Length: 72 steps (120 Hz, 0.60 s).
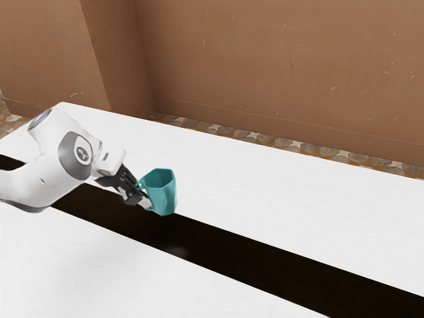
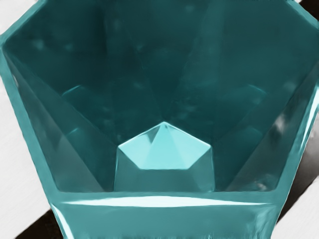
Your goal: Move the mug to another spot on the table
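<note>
A teal faceted mug [image 1: 162,191] hangs slightly tilted above the near edge of the far white tabletop [image 1: 278,185]. My black gripper [image 1: 141,194] comes in from the exterior view's left and is shut on the mug's handle on that side. In the wrist view I look straight down into the mug [image 2: 159,99], with its angular walls and pale raised bottom right under my hand. A faint reflection [image 1: 176,250] lies on the dark strip below the mug.
A dark strip [image 1: 265,265] runs diagonally between the far white tabletop and a nearer white surface [image 1: 99,271]. Brown walls [image 1: 278,59] stand behind the table, with a pebbled floor band at their foot.
</note>
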Each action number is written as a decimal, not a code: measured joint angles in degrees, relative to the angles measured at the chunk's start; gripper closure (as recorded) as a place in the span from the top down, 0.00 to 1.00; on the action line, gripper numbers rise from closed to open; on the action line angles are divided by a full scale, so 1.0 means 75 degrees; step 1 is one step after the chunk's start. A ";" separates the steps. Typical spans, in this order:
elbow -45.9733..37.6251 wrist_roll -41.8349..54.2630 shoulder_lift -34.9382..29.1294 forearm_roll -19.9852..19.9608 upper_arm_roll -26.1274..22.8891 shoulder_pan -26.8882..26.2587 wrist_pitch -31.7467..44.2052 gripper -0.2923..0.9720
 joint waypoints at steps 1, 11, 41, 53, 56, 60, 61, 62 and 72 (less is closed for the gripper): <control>-0.0018 -0.0001 0.0002 -0.0031 -0.0049 0.0001 0.0001 0.18; -0.0110 -0.0016 0.0049 -0.0360 -0.0518 -0.0036 0.0021 0.18; 0.0037 -0.0050 0.0970 -0.0794 -0.0872 -0.0023 0.0201 0.18; 0.0355 -0.0058 0.1412 -0.0849 -0.0976 0.0011 0.0293 0.18; 0.0432 -0.0060 0.1506 -0.0859 -0.0983 -0.0002 0.0312 0.18; 0.0526 -0.0063 0.1637 -0.0871 -0.0987 -0.0017 0.0336 0.19; 0.0546 -0.0063 0.1661 -0.0873 -0.0988 -0.0018 0.0341 0.19; 0.0563 -0.0064 0.1683 -0.0875 -0.0989 -0.0019 0.0344 0.19; 0.0642 -0.0063 0.1779 -0.0912 -0.0991 -0.0016 0.0353 0.20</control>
